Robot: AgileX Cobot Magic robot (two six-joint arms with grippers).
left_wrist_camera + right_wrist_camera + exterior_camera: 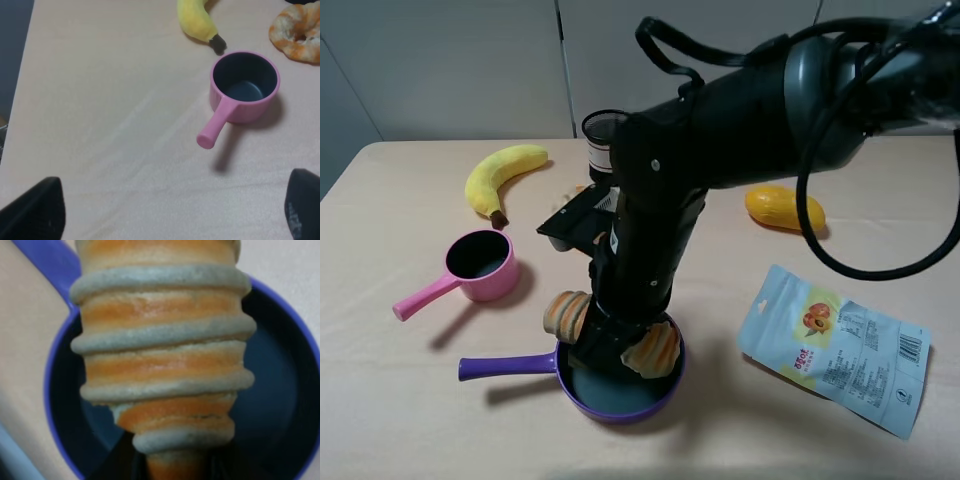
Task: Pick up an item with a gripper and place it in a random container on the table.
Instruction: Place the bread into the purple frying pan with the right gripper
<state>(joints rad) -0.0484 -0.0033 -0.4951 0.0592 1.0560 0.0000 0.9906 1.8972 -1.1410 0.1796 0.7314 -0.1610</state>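
Exterior high: the only print is on the pale blue pouch (835,347) lying flat at the right of the table (400,420). It has a picture of orange fruit, blocks of small text and a barcode, none legible. The right arm (720,110) reaches across the middle and blocks much of the centre. The right tool (610,338) is clamped across the middle of the bread roll (565,315), and the roll's two ridged ends stick out on either side over the purple pan (605,392). One end overhangs the rim near the pan's handle and the other sits over the opposite rim; contact between roll and pan cannot be told. Also here: pink saucepan (480,262), banana (500,175), mango (783,208), and a black mesh cup (603,135) partly behind the arm. Left wrist: the left tool (170,215) shows only as two dark fingertips (35,212) cut off at the frame corners, wide apart, with bare table between them. One has faint pale marks, unreadable. This view adds the saucepan's dark inside, the banana's stem end, and an orange-white donut (297,32) cut by the frame edge, which is not made out in the exterior view. Right wrist: the roll (160,365) fills the frame, blurred, tan with greyish ridges, above the pan's dark inside (280,390). The pan rim reads blue here. The tool's fingers appear only as dark shapes beside the roll's near end.
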